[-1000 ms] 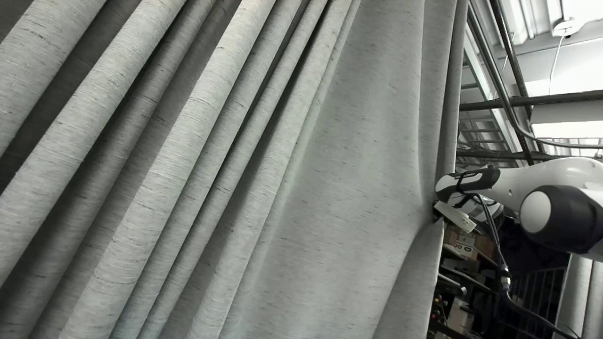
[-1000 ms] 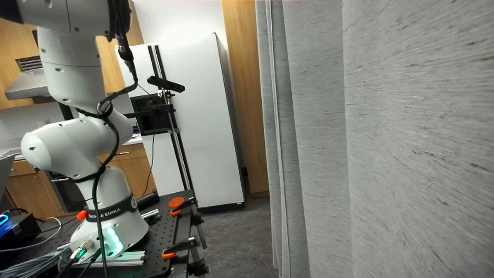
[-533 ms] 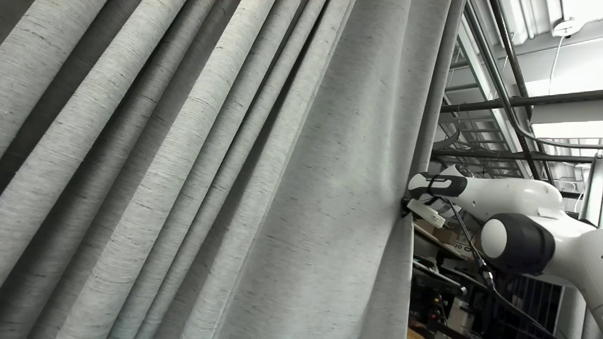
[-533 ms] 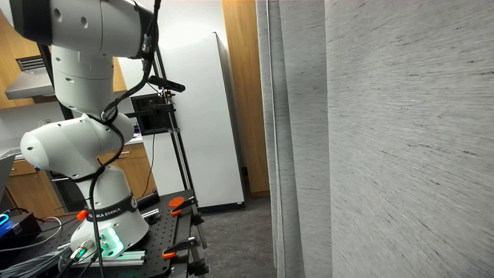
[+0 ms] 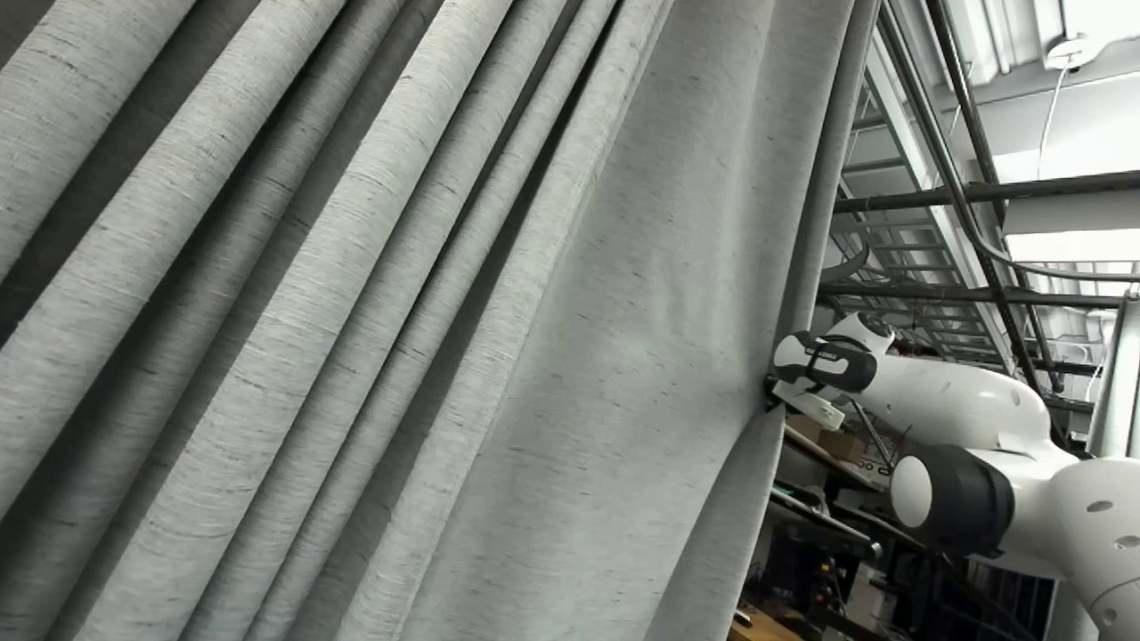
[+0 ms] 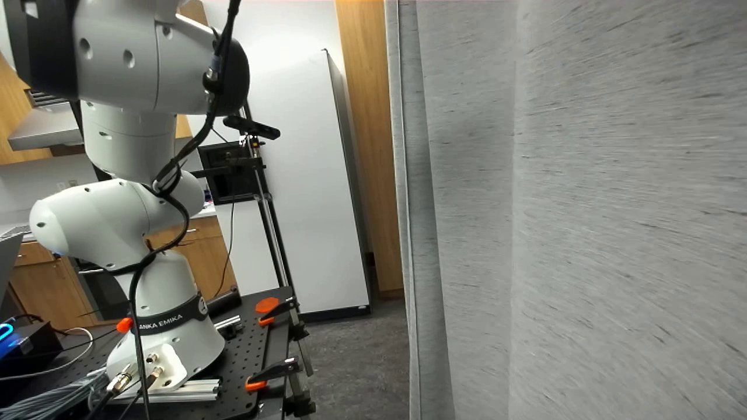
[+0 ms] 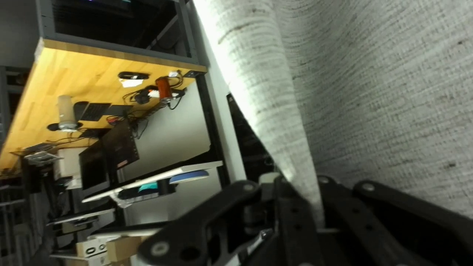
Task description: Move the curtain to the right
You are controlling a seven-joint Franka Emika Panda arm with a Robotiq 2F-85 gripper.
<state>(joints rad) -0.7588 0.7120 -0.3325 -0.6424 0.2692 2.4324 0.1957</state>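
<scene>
One light-grey pleated fabric curtain (image 5: 427, 320) hangs pinched in our black two-fingered gripper (image 7: 303, 186); we should pull slowly rightward.

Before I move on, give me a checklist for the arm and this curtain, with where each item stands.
1. Gripper closed on the curtain: ok, a fold is pinched in it.
2. Cable apart from the curtain: ok in an exterior view, running along the arm.
3. Clamps on the edge of the black board: ok, two in place.
4. Curtain's top free to slide: cannot tell, out of frame.
5. Curtain's bottom unsnagged: cannot tell, out of frame.
</scene>
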